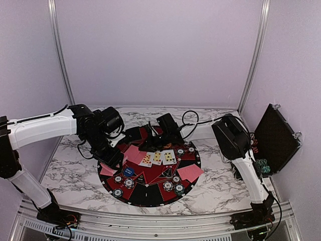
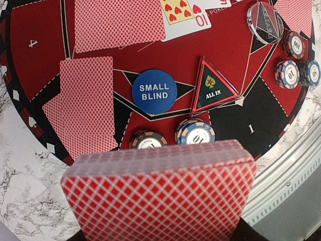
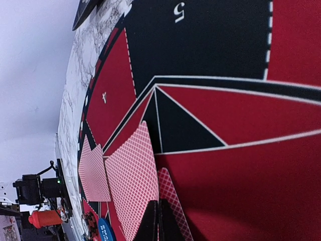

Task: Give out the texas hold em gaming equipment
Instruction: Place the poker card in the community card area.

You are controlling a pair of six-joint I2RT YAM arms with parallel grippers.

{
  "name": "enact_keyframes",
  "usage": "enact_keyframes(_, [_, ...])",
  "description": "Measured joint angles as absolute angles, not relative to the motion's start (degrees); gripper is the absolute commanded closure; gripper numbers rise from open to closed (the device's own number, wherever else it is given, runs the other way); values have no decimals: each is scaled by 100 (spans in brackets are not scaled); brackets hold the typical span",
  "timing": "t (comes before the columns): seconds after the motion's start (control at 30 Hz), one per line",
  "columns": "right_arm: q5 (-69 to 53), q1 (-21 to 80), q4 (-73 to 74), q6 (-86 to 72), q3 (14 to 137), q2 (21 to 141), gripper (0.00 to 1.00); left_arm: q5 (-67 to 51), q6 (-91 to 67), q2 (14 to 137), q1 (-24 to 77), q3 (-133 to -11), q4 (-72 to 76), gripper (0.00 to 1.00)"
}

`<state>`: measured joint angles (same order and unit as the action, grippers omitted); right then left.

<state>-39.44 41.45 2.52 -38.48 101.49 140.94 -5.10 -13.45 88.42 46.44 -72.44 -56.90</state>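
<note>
Red-backed card deck (image 2: 160, 196) sits clamped in left gripper (image 1: 111, 156) above mat (image 2: 225, 50).

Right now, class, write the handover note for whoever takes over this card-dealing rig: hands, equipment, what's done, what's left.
Left hand: shut on the red-backed deck, over the mat's left side.
Right hand: shut, tip at a face-down card mid-mat; grip unclear.
Done: face-up cards in the centre, face-down pairs at some seats, chips, Small Blind disc and All In marker placed.
Left: probably dealing the other seats.
</note>
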Motion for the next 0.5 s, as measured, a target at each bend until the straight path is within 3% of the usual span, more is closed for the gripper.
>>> enact_keyframes(0.37, [-3704, 4254, 696, -3509, 10584, 14167, 100, -513, -1345, 8842, 4644, -7244, -5690, 38])
enact_keyframes(0.5, [-3601, 4254, 799, -3426, 10606, 14175, 92, -513, -1345, 8842, 4644, -7244, -5690, 38])
